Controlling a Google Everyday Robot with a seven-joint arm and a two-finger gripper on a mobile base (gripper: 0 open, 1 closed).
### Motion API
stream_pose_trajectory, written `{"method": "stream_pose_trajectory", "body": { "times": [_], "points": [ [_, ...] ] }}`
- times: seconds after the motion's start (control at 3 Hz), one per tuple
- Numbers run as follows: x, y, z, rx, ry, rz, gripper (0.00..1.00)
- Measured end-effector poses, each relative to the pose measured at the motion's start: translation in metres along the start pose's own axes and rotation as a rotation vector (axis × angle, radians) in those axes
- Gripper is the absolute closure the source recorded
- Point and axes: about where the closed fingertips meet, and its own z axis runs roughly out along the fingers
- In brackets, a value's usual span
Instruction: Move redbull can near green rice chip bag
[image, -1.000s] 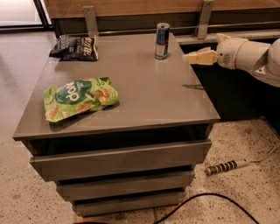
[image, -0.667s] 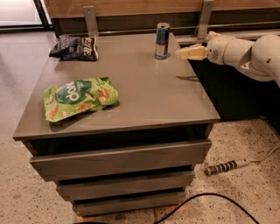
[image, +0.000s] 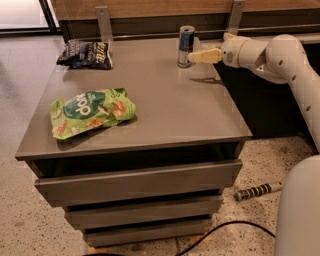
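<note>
The big grey metal-looking drawer cabinet (image: 165, 115) fills most of what I can see, its flat top bearing everything that matters; read that top as a dial with twelve at the far wooden wall. The robot's thick white jointed arm (image: 280, 55) comes in from three o'clock, above the far right corner. The bright green crinkly rice chip bag (image: 92, 111) with the white "pop" logo lies flat at about eight o'clock near the front left edge, its long axis running roughly nine to three with the right end a little farther back. A smaller dark blue-black chip bag (image: 85, 52) sits at eleven o'clock, well apart from the green one. The slim blue-and-silver redbull can (image: 185, 46) stands upright at about one o'clock, close to the far edge. The tan two-finger gripper (image: 195, 57) points level toward nine o'clock, its tip right at the can's right side near the lower half; from the gripper the can lies dead ahead at nine. Whether the tip is touching the can or just beside it I cannot say, and whether the gripper is released or clenched I cannot tell either. From the can, the green bag lies at about seven o'clock, well apart across the bare top, so I judge the carry has not begun. The arm's base is cut off at the right edge.
</note>
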Motion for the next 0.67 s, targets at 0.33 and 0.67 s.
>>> {"method": "stream_pose_trajectory", "body": {
  "times": [0.33,0.67],
  "points": [
    [-0.003,0.002,0.035,-0.028,0.004,-0.011,0.0],
    [-0.004,0.003,0.059,-0.041,0.006,-0.014,0.0]
  ]
}}
